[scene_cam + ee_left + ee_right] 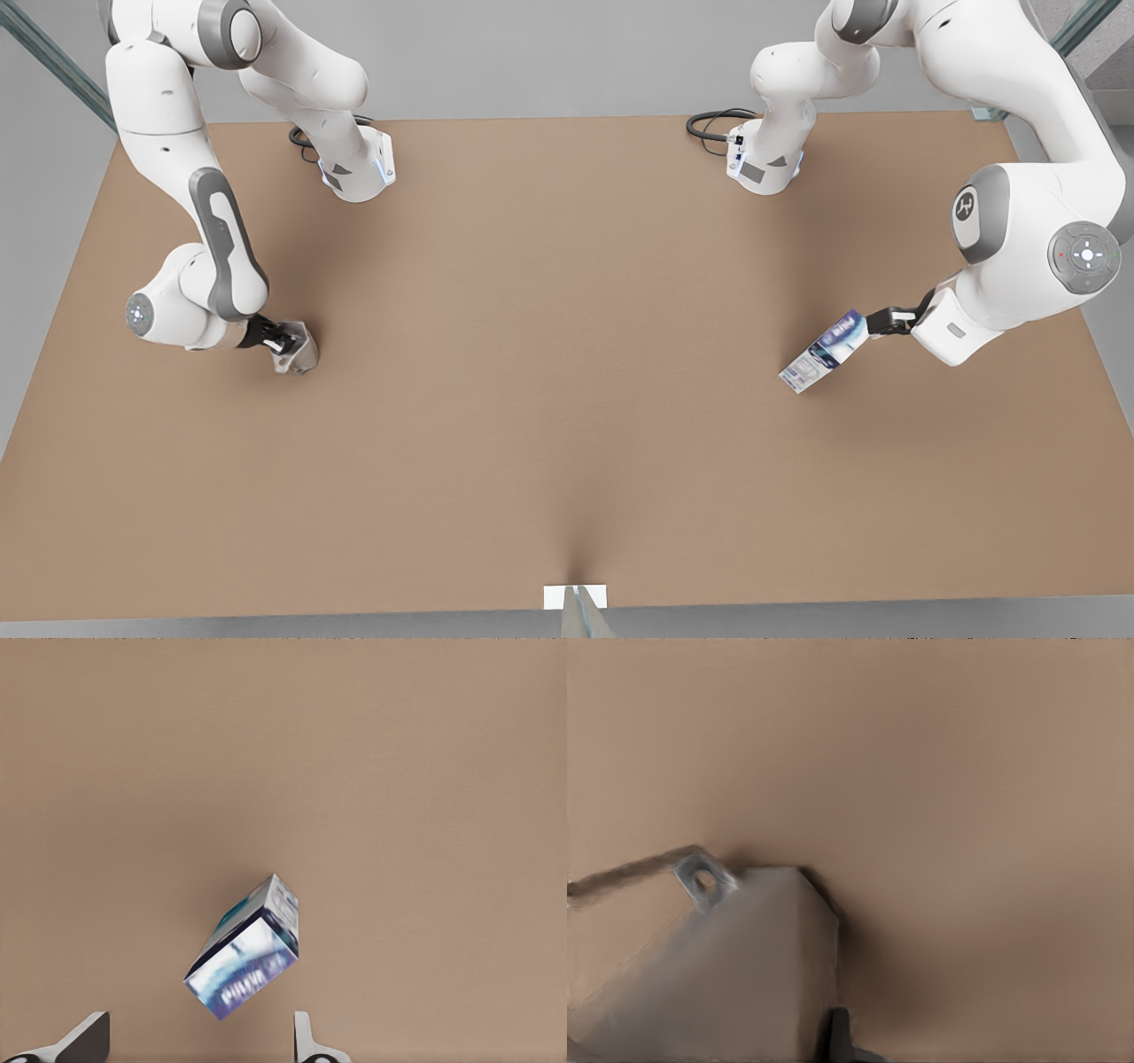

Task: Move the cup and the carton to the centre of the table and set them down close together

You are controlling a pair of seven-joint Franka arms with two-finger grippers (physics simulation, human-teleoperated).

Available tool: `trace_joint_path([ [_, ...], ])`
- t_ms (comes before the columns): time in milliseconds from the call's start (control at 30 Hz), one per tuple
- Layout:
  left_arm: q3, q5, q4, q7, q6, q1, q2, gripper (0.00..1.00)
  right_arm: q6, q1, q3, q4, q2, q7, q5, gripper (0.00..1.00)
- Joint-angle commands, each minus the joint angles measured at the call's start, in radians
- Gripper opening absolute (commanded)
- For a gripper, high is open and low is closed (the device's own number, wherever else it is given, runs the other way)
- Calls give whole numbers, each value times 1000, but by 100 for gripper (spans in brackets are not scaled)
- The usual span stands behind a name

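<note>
The carton (824,353), white with a dark blue band, rests on the table (567,372) at the front view's right. My left gripper (879,320) sits right at its upper end. In the left wrist view the carton (244,961) lies just ahead of the gripper (199,1028), whose fingers (89,1036) stand wide open, not touching it. At the front view's left, the pale faceted cup (299,349) is tipped at the fingertips of my right gripper (282,338). In the right wrist view the cup (726,974) is close up, and one finger (837,1036) presses its wall.
Both arm bases (359,168) (762,164) stand at the table's far edge with black cables (713,124) beside them. A small white marker (576,596) sits at the near edge. Bare brown tabletop spreads between the two grippers.
</note>
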Motion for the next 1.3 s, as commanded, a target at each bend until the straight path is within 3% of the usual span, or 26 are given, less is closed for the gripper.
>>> trace_joint_path([
  [0, 0, 0, 0, 0, -2, 0, 2, 100, 0, 1, 0, 0, 0, 0, 0, 25],
  [567, 0, 0, 0, 0, -3, 0, 4, 100, -35, 6, 31, 21, -34, -2, 2, 23],
  [633, -3, 0, 0, 0, -3, -2, 4, 100, -77, 13, 100, 129, 5, 1, 9, 24],
  [833, -5, 5, 2, 3, 15, -2, 19, 100, -110, 437, 98, 745, 388, 26, 97, 25],
  [867, -5, 5, 2, 3, 15, 0, 19, 100, -112, 499, 66, 822, 432, 46, 126, 25],
  [933, -11, 40, 0, 31, 11, -3, 11, 100, -126, 694, -116, 966, 521, 70, 305, 26],
  [1000, -14, 49, 0, 443, 12, 6, 2, 100, -127, 814, -227, 1086, 640, 133, 417, 27],
  [1133, -12, 40, -40, 664, 78, 28, 5, 100, -120, 862, -318, 1210, 735, 184, 520, 28],
  [1167, -12, 40, -48, 660, 77, 23, 19, 100, -117, 868, -331, 1210, 738, 184, 520, 32],
  [1233, -12, 40, -51, 657, 48, -31, 22, 100, -54, 885, -342, 1212, 750, 186, 520, 93],
  [1267, -12, 40, -84, 657, 35, -64, -7, 100, -49, 888, -347, 1212, 752, 186, 520, 100],
])
